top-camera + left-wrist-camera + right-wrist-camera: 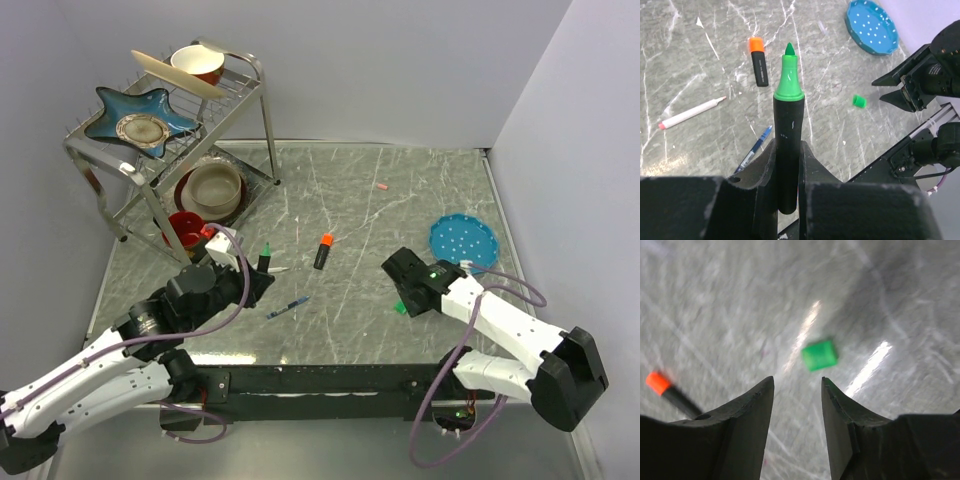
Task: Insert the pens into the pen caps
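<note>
My left gripper (262, 277) is shut on a stubby black highlighter (788, 125) whose bare green tip points away from the fingers (810, 160). My right gripper (797, 382) is open and hovers just short of the green cap (819, 355), which lies on the table at the front right (400, 308). A second black highlighter (322, 250) wears the orange cap and lies mid-table. The dark-blue ballpoint (288, 307) and the white-pink stick pen (690, 113) lie near my left gripper. A pale pink cap (381, 186) lies far back.
A round blue lid (463, 240) lies at the right, behind my right arm. A metal dish rack (165, 150) with bowls and plates stands at the back left. Grey walls close the table's back and right sides.
</note>
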### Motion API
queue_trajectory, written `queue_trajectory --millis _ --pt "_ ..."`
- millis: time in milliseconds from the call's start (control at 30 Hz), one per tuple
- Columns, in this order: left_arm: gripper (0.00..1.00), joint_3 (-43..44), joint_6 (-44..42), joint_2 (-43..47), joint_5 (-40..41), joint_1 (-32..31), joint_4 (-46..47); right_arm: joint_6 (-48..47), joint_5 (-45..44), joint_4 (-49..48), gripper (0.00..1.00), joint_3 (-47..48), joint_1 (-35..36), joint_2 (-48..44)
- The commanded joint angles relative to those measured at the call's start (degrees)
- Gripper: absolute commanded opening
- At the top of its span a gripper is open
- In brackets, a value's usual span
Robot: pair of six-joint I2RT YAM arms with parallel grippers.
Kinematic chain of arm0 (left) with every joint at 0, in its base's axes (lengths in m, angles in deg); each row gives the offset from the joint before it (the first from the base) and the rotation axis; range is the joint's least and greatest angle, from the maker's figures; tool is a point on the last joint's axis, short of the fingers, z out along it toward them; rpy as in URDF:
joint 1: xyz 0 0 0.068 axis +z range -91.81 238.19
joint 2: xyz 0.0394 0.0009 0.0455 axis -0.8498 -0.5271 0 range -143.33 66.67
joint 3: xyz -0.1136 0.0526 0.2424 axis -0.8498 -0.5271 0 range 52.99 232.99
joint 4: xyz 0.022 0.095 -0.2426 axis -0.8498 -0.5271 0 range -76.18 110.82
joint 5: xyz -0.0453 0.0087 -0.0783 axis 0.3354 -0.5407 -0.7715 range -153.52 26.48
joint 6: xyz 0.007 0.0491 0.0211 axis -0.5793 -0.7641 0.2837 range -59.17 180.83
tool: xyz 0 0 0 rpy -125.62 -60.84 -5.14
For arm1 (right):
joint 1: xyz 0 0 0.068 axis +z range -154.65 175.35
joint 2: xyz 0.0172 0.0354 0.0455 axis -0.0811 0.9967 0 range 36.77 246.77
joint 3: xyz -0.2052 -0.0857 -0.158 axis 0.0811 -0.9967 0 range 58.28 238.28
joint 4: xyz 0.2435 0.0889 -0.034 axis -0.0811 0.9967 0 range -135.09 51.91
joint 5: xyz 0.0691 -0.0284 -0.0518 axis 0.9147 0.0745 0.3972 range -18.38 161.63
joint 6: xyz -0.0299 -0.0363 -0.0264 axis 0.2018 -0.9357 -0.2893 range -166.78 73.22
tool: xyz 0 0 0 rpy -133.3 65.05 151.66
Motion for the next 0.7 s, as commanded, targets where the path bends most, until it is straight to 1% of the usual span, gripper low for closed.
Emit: queue_trajectory --millis 0,133,267,467,667 --pt "0.01 2.0 -0.9 0.2 0.4 0.1 -0.2 3.4 1.0 -1.0 0.54 -1.4 -4.1 0.1" --pt "0.01 2.5 -1.2 -0.9 0.0 0.1 -0.4 3.4 3.3 -1.2 0.57 -1.3 -5.7 1.4" --pt "0.01 2.7 -1.3 -1.4 -0.6 0.1 -0.5 2.7 6.1 -4.4 0.59 -3.3 -7.1 3.1" --pt "0.01 2.5 -1.1 -0.7 0.2 0.1 -0.5 3.8 7.6 -4.6 0.56 -3.7 -7.4 6.3" --pt "0.01 2.6 -1.1 -0.9 0.1 0.0 -0.7 5.5 9.4 -4.9 0.56 -4.4 -7.4 8.5"
